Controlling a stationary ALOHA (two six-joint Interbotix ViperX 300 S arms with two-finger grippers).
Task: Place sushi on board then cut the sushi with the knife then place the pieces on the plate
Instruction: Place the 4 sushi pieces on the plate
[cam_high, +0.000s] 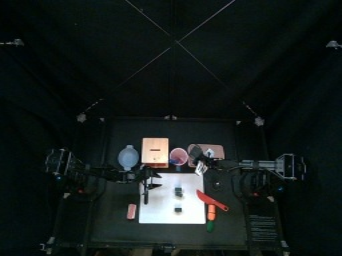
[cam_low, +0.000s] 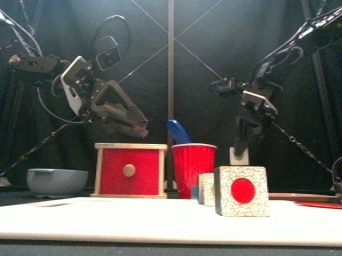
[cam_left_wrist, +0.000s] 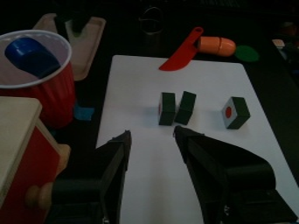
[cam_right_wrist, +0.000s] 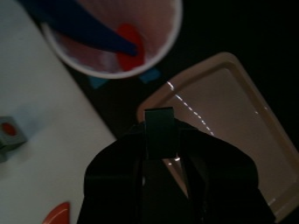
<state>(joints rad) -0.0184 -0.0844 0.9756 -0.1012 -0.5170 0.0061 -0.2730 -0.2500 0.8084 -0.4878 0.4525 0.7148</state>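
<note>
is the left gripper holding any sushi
No, the left gripper hangs open and empty over the white board, the sushi pieces lying beyond its jaws.

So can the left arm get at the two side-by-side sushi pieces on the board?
Probably yes: the left claw hangs open facing the sushi pieces, with only bare white board between them.

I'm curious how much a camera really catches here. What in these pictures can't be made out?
Pink tray: in the right wrist view the right gripper covers part of it and the edge cuts it off, so whether anything lies there is unknown.
Dark block in that gripper: the jaws hide its sides; probably sushi, not certain.
Pieces on the white board: too small to count in the top view.
</note>
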